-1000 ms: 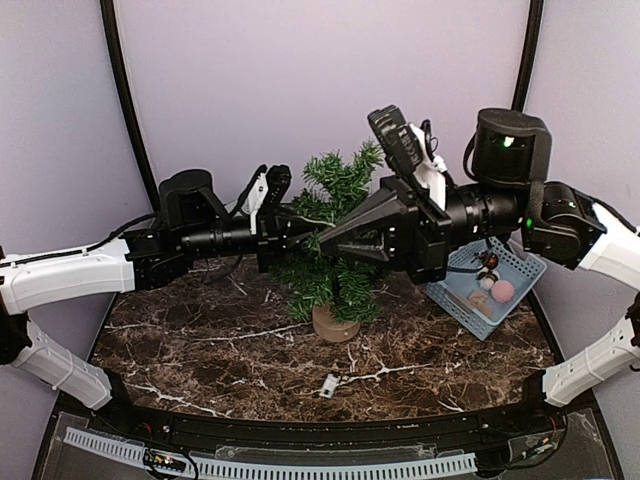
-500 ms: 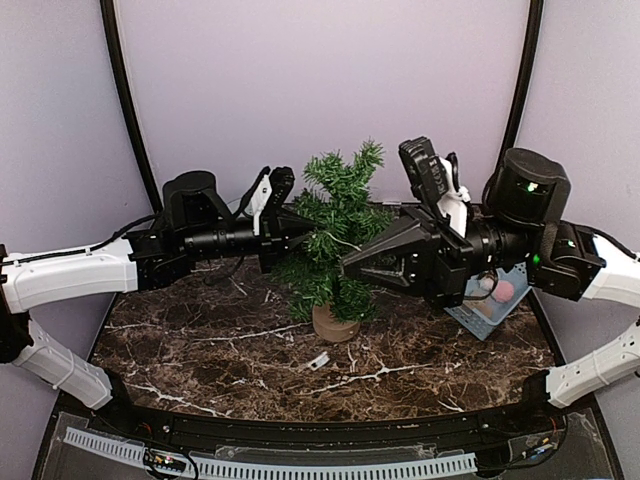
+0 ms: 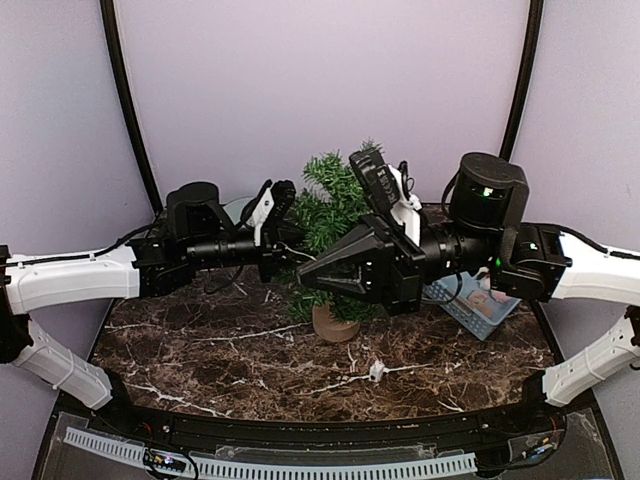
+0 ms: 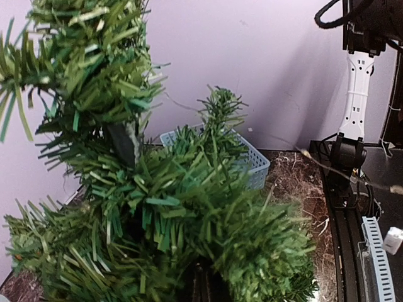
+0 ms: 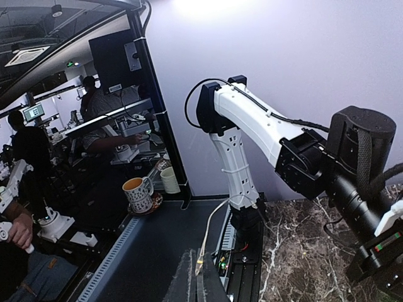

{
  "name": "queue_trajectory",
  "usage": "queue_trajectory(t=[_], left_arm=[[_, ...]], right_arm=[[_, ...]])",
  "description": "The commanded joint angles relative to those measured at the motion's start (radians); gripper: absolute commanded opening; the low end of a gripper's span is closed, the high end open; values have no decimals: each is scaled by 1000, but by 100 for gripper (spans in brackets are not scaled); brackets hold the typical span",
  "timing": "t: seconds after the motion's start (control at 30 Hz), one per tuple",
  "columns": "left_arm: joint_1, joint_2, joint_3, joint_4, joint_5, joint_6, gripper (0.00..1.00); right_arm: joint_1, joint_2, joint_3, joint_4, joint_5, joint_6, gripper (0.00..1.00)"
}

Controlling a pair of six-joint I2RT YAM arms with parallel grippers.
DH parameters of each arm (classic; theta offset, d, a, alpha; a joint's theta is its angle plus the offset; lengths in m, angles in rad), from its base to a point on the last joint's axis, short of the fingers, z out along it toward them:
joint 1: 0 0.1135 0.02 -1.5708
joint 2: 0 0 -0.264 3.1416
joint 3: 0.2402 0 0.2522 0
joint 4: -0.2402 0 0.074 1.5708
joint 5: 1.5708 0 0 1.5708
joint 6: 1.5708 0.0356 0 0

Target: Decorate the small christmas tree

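Note:
The small christmas tree [image 3: 332, 205] stands mid-table on its tan stump base [image 3: 335, 324]; its green needles fill the left wrist view [image 4: 189, 207]. My left gripper [image 3: 291, 251] reaches into the branches from the left. Its dark fingers [image 4: 208, 284] look shut and lie buried in needles, so whether they hold anything is hidden. My right gripper [image 3: 304, 281] points left across the front of the tree. It is shut [image 5: 200, 267] on a thin pale wire [image 5: 211, 236]. A small white piece [image 3: 377, 370] hangs in the air above the table.
A light blue basket [image 3: 472, 312] sits at the right behind my right arm, also seen in the left wrist view [image 4: 255, 165]. The marble tabletop [image 3: 200, 350] ends at a black rail [image 3: 300, 432] in front. The left arm's white links [image 5: 252, 119] cross the right wrist view.
My right arm has swung left and lower across the front of the tree. The small white piece above the table has shifted to the right. The left gripper has stayed in the branches.

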Motion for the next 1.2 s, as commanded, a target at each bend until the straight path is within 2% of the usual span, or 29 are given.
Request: queue_trajectory(t=[0.0,0.1,0.37,0.67,0.83,0.97,1.17], left_arm=[[-1,-37,-44,11,-39,13,0],[-2,-58,-62,35,-58,13,1],[-1,-186,-137,82,-101,-4,39],[-3,-333,-232,64,-159,-35,68],[-17,-437,-336,27,-99,-112,87],[-97,-483,-414,9,-106,-117,89],[-269,-478,-492,72,-164,-125,86]], right_arm=[[9,-12,25,95,55,-20,0],[7,-23,15,95,98,-26,0],[5,-37,4,99,159,-32,0],[4,-33,-11,119,190,-21,0],[3,-21,-2,122,197,-24,0],[1,-9,14,120,213,-31,0],[0,33,43,123,216,-40,0]])
